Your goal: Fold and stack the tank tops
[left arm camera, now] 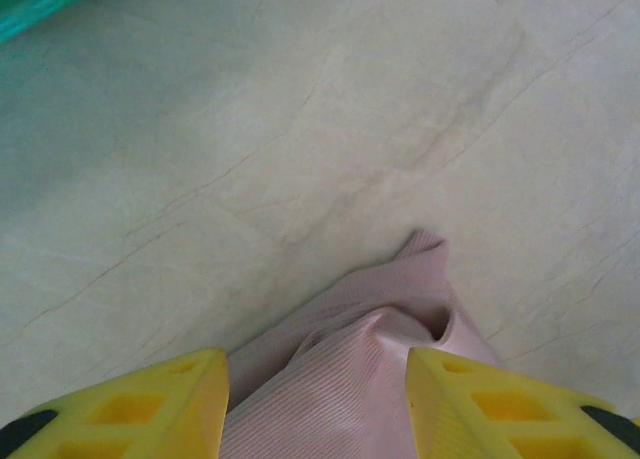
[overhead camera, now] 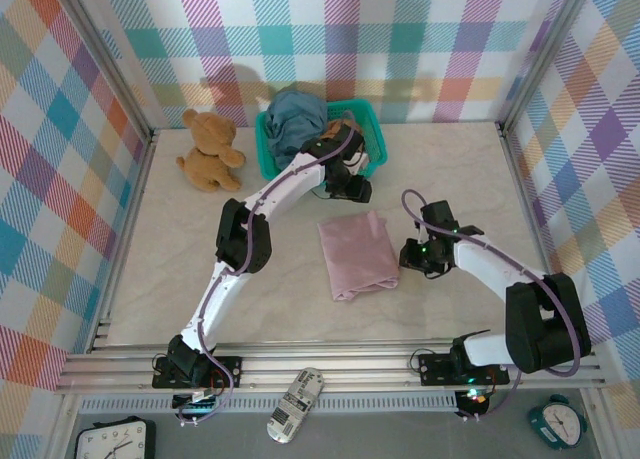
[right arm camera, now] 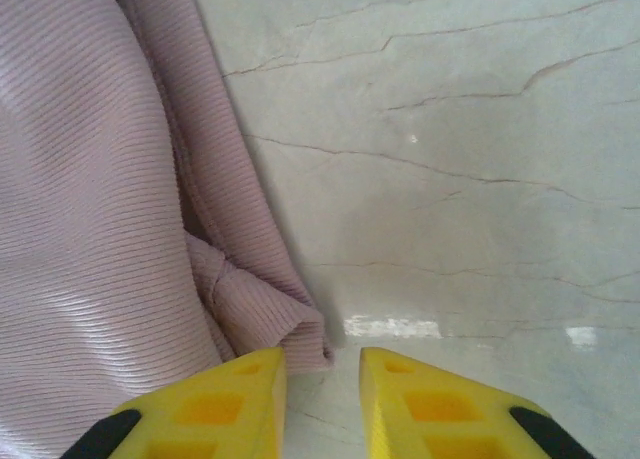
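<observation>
Left hand (left arm camera: pixel 316 371), fingers wide apart, hangs over the far corner of the pink top (overhead camera: pixel 355 251), not clamping it. Right hand (right arm camera: pixel 320 364), fingers slightly apart and empty, sits at its right edge. The top lies folded on the surface (overhead camera: pixel 175 264); a blue top (overhead camera: pixel 295 114) sits in the basket (overhead camera: pixel 264 157) behind.

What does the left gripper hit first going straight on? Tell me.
Likely the pink top: its bunched corner lies just ahead of the left gripper, between its open fingers. Beyond that, bare table.
</observation>
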{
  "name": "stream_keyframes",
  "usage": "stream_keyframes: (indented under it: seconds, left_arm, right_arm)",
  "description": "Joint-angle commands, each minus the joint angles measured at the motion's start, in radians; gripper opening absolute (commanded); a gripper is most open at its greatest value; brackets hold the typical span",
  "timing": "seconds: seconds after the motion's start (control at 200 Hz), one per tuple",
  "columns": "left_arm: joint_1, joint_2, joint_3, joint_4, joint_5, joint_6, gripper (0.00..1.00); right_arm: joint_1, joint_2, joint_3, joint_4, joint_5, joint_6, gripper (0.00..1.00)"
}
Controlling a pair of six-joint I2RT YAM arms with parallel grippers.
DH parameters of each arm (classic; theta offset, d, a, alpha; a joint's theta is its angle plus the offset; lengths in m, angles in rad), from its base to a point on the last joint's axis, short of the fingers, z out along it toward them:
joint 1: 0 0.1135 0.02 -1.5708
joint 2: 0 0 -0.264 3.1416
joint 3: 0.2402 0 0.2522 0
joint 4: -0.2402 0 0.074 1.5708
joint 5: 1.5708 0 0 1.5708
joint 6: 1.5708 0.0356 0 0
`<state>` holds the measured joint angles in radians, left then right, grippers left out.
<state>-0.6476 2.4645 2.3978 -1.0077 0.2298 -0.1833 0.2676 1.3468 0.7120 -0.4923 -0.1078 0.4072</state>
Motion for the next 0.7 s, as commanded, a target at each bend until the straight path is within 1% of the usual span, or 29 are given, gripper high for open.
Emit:
stream_keyframes:
  seconds: [0.0, 0.07, 0.145, 0.225, 0.28, 0.34, 0.41, 0.5, 0.57, 0.695]
  left_arm:
    - [-0.004, -0.122, -0.072, -0.077, -0.05, 0.091, 0.51]
    - [-0.001, -0.162, -0.17, -0.056, -0.061, 0.111, 0.52]
    - [0.005, -0.181, -0.246, -0.058, -0.056, 0.119, 0.52]
    - [0.011, -0.204, -0.336, -0.053, -0.073, 0.128, 0.52]
    - [0.017, -0.227, -0.414, -0.016, -0.06, 0.123, 0.52]
    - [0.024, -0.245, -0.487, 0.033, -0.042, 0.112, 0.52]
    - [0.028, -0.239, -0.52, 0.04, -0.011, 0.108, 0.52]
    - [0.028, -0.233, -0.562, 0.055, 0.017, 0.105, 0.51]
    - [0.029, -0.23, -0.586, 0.057, 0.035, 0.101, 0.51]
    - [0.028, -0.232, -0.621, 0.046, 0.057, 0.091, 0.49]
  right_arm:
    - [0.005, -0.086, 0.034, -0.024, -0.022, 0.001, 0.28]
    - [0.047, -0.136, 0.017, 0.01, -0.071, 0.021, 0.31]
    - [0.121, -0.15, 0.013, -0.018, -0.081, 0.074, 0.34]
    - [0.187, -0.158, -0.014, 0.0, -0.089, 0.16, 0.35]
    - [0.238, -0.153, -0.043, 0.048, -0.083, 0.215, 0.35]
    - [0.268, -0.12, -0.06, 0.09, -0.088, 0.238, 0.35]
    - [0.276, -0.071, -0.057, 0.101, -0.082, 0.228, 0.35]
    - [0.276, -0.013, -0.042, 0.087, -0.042, 0.191, 0.33]
    - [0.264, 0.031, -0.017, 0.047, 0.004, 0.167, 0.31]
    - [0.238, 0.074, 0.003, 0.03, 0.05, 0.145, 0.29]
